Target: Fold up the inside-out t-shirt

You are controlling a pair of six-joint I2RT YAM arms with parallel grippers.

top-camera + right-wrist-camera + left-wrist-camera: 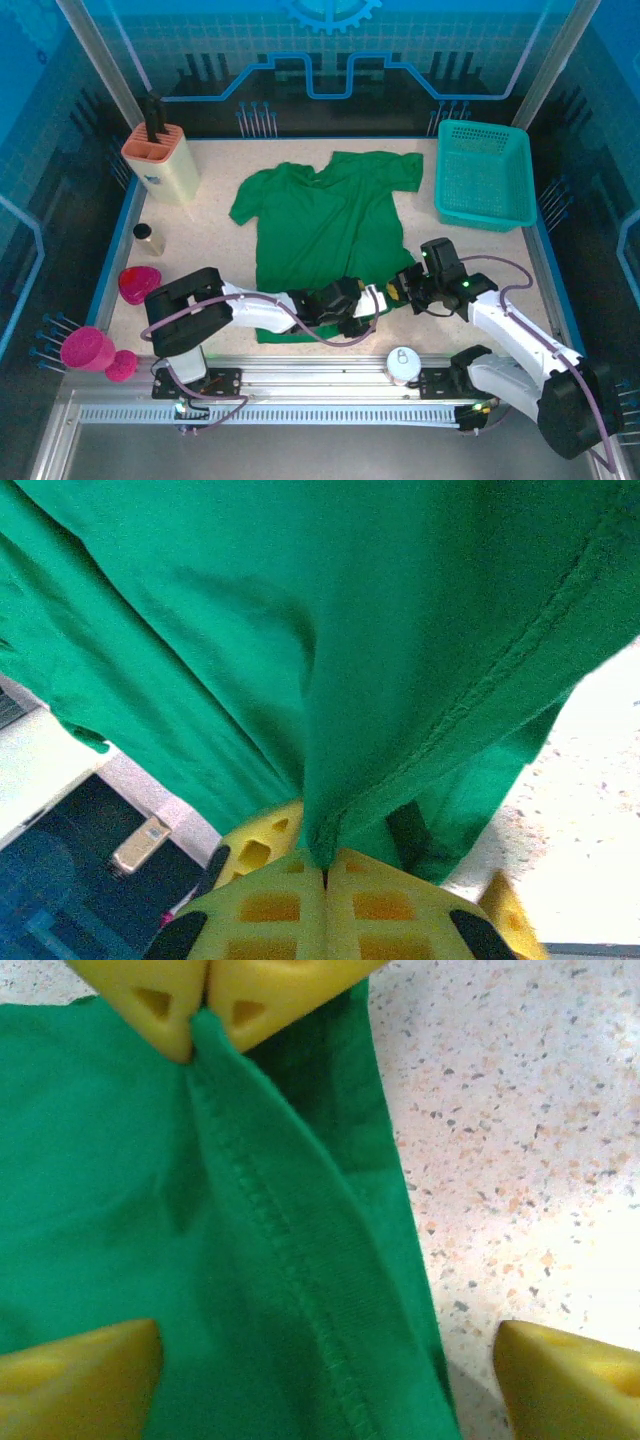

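Stitching along the hem shows up close, yet from above the two arms (260, 302) cover that near edge of the plain green soft-cloth inside-out t-shirt (325, 215), which lies spread mid-table on the speckled tabletop (205, 255), collar toward the far side. We see the right gripper (325, 865) pinched on a fold of hem; the left gripper (320, 1380) stands wide apart over the cloth beside it, gripping nothing; collar detail is too small to read.
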